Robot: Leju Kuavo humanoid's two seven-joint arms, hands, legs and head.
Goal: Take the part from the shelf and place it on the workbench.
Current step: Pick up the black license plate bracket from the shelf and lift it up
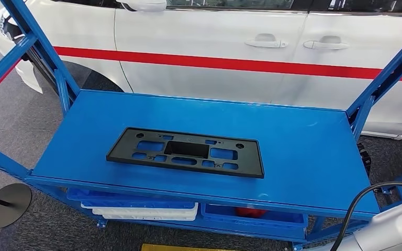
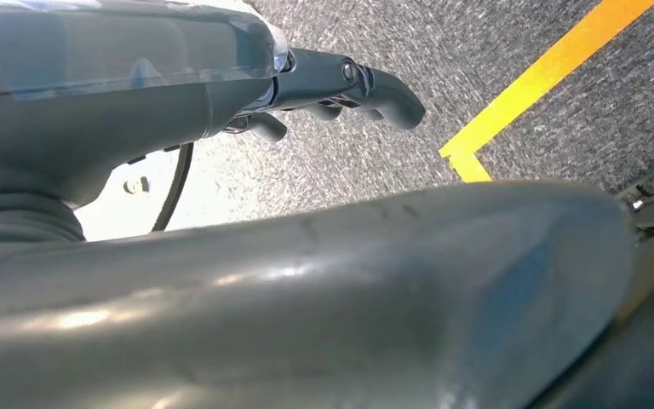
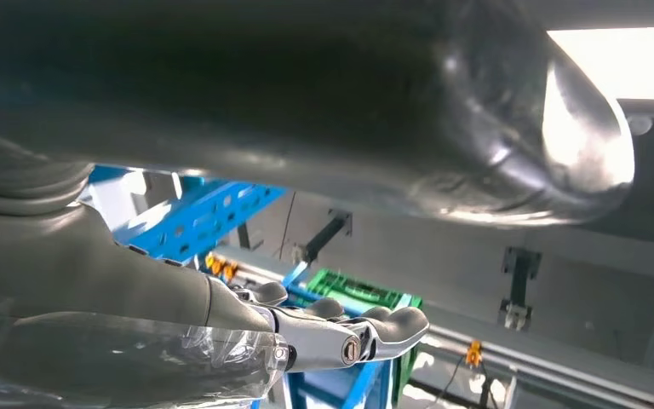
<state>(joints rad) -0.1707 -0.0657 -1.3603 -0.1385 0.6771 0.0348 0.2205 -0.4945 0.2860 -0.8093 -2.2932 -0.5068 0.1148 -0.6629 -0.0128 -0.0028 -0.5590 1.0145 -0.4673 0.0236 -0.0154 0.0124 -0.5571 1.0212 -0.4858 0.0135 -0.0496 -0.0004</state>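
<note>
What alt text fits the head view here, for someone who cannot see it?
A flat black plastic part with cut-outs lies on the top of a blue shelf, with a white car with a red stripe behind it. Lower bins sit beneath, and a silver arm enters at bottom right.

left robot hand empty, right robot hand seemingly empty

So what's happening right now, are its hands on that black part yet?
Left hand empty, over the floor. Right hand empty. Black part flat on blue shelf, untouched, nothing blocking.
</note>
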